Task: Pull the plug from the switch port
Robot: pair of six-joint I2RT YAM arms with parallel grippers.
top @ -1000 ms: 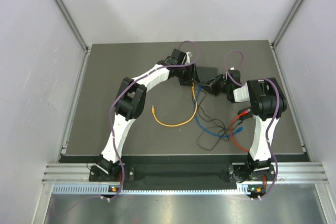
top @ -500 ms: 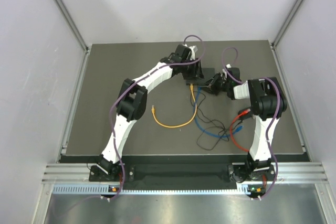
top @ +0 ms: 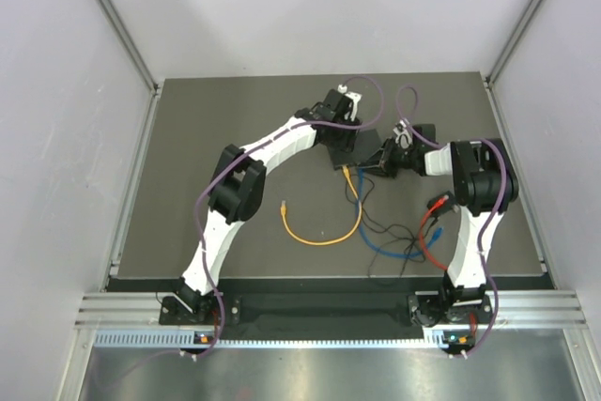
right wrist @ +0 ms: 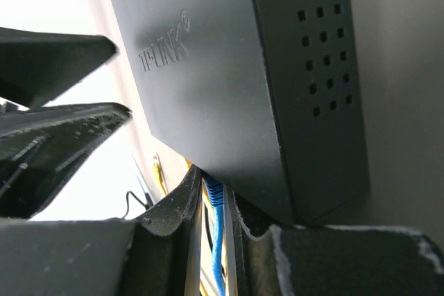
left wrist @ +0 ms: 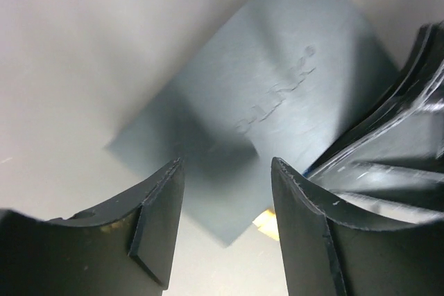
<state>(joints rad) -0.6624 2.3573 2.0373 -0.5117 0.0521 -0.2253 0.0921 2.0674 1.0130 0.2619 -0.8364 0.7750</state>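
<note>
Right wrist view is filled by the switch (right wrist: 229, 67), which lies on the desk (top: 188, 185) between the two arms, with a blue plug (right wrist: 213, 195) in its lower edge. Just below the switch the right jaws are clamped on that blue plug, placed, I judge, to draw it straight out. Over the switch's top face the left jaws stand apart, probably to pin it down; contact cannot be told. A yellow cable (top: 324, 237) lies near the same edge

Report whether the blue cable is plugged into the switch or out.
Apparently in: the blue cable, pinched in the right end effector, reaches the switch edge; seating unseen.
</note>
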